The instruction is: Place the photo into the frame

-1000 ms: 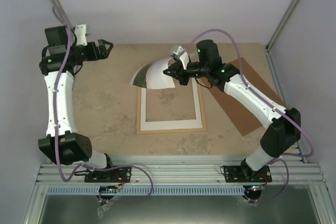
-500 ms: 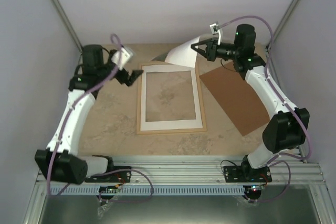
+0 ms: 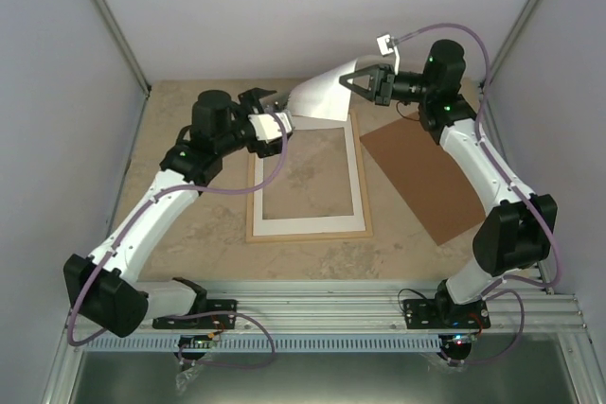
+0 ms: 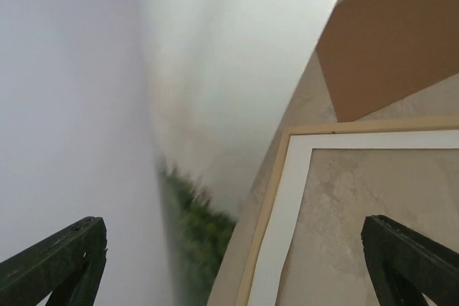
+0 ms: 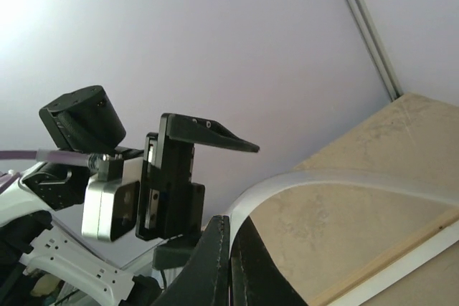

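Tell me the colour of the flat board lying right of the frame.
The board is plain brown, clearest in the top external view.

Left pincer (image 3: 270, 106) spread wide, reaching forward; right pincer (image 3: 347, 81) pinched closed, raised far right

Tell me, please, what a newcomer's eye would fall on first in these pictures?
The large curled print with a plain white back stands out first, held up at the far edge of the beige stone-patterned table in the shut jaws of the right arm. Nearer, the pale wooden rectangular frame lies flat mid-table, the flat brown backing board to its right. The left arm, beside the print, has its jaws wide open.
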